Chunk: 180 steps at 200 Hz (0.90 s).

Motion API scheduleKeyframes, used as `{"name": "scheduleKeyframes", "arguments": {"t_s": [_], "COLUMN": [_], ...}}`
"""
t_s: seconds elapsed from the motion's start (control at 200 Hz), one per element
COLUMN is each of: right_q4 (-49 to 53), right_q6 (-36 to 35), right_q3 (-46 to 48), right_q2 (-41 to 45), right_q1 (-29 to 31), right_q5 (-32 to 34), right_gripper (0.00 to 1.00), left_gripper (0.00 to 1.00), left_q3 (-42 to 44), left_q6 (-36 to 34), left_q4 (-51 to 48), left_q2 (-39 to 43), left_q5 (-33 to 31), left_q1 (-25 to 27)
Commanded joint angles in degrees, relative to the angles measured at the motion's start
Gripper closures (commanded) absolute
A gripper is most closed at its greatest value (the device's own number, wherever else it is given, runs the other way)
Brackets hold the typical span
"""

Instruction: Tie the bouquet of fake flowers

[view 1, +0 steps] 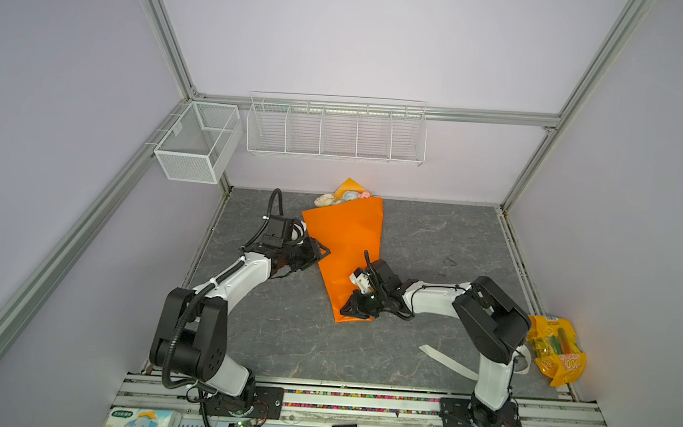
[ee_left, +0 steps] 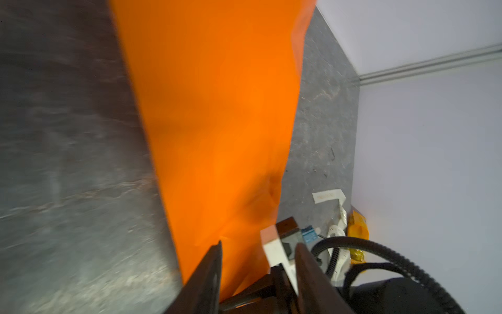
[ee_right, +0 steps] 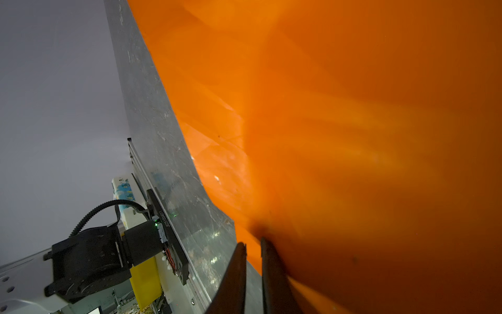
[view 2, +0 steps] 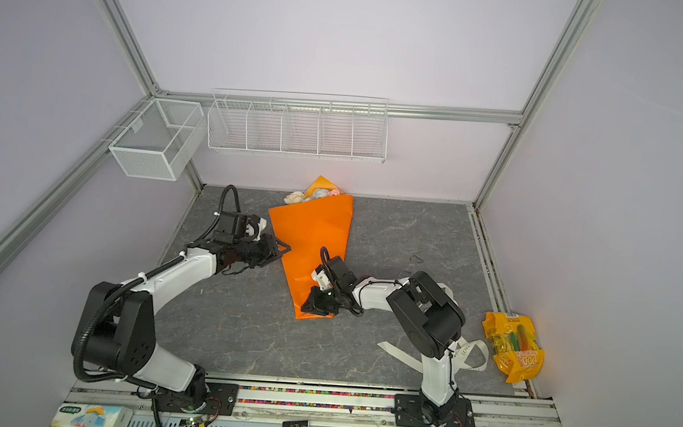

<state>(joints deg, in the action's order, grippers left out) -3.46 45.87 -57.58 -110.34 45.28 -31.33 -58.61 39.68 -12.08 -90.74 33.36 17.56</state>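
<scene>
Two pincers work at the orange wrapping sheet [view 1: 346, 240], which lies on the counter [view 1: 280, 339] rolled into a cone.

The right pincer [ee_right: 252, 242] is clenched on the sheet's narrow tip, with a thin fold of orange caught between its nearly closed jaws. That hold probably keeps the cone rolled and the stems inside gathered, so the wrap cannot spring open.

The left pincer [ee_left: 258, 243] is released. Its jaws stand apart with nothing between them, and it sits at the sheet's left edge, about midway along. From there it looks free either to steady that edge or to go for the tie.

The bouquet of fake flowers [view 1: 341, 198] lies inside the sheet. Only its cream, white and pink heads show, poking out of the wide end opposite the pinched tip. The stems are hidden under the orange.

The cream ribbon [view 2: 466, 353] lies flat on the counter, well apart from the sheet, out past its narrow tip on the right arm's side and partly under that arm. Nothing is wound around the sheet, so the tying seems not yet begun.

A yellow snack bag [view 1: 556, 350] lies farther from the sheet than the ribbon, on the same side.
</scene>
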Motion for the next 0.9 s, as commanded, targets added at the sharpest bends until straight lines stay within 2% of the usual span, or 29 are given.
{"name": "scheduleKeyframes", "arguments": {"t_s": [0.0, 0.045, 0.105, 0.185, 0.245, 0.29, 0.43, 0.49, 0.545, 0.575, 0.65, 0.71, 0.895], "right_q4": [0.04, 0.05, 0.07, -0.49, 0.19, 0.95, 6.37, 7.68, 10.43, 11.36, 11.66, 10.26, 10.03], "right_q6": [0.72, 0.78, 0.89, 0.83, 0.47, -0.12, -2.68, -3.44, -4.4, -4.99, -5.42, -5.57, -5.76], "right_q3": [0.73, 0.63, 0.71, 0.72, 0.31, -0.25, -2.09, -1.99, -3.07, -3.81, -5.43, -7.37, -15.14], "right_q2": [-1.41, -1.28, -1.1, -0.16, 1.09, 2.16, 5.4, 7.07, 7.22, 6.72, 4.5, 1.55, -6.25], "right_q1": [0.28, 0.25, 0.25, 0.14, -0.18, -0.68, -3.82, -6.32, -8.89, -10.36, -13.76, -15.97, -19.45], "right_q5": [0.46, 0.54, 0.94, 0.62, 0.83, 1.08, 3.83, 6.16, 8.66, 9.44, 10.33, 8.75, 6.83], "right_gripper": [0.84, 0.84, 0.83, 0.82, 0.81, 0.8, 0.72, 0.63, 0.6, 0.59, 0.48, 0.47, 0.42], "left_gripper": [0.64, 0.64, 0.59, 0.59, 0.51, 0.49, 0.43, 0.42, 0.41, 0.4, 0.38, 0.35, 0.36], "left_q3": [-4.9, -5.18, -4.38, -3.55, -1.98, -0.39, 4.94, 5.64, 6.42, 6.85, 8.22, 7.97, 5.71], "left_q6": [3.05, 4.95, 6.62, 6.29, 6.2, 6.26, 7.26, 6.29, 5.63, 5.59, 5.56, 5.27, 5.75], "left_q4": [4.87, 4.91, 5.86, 4.97, 5.05, 6.05, 12.29, 11.68, 12.05, 12.57, 14.18, 14.44, 15.55], "left_q2": [-9.44, -12.18, -14.8, -16.38, -16.41, -16.08, -15.34, -15.56, -15.69, -15.67, -15.09, -15.76, -19.8], "left_q5": [5.37, 2.34, -1.32, -5.38, -7.76, -8.69, -7.04, -7.16, -7.0, -6.8, -6.73, -6.17, -2.48], "left_q1": [3.11, 3.29, 2.79, 2.74, 2.64, 2.42, 1.08, 0.56, 0.09, -0.25, -0.76, -1.01, -1.21]}}
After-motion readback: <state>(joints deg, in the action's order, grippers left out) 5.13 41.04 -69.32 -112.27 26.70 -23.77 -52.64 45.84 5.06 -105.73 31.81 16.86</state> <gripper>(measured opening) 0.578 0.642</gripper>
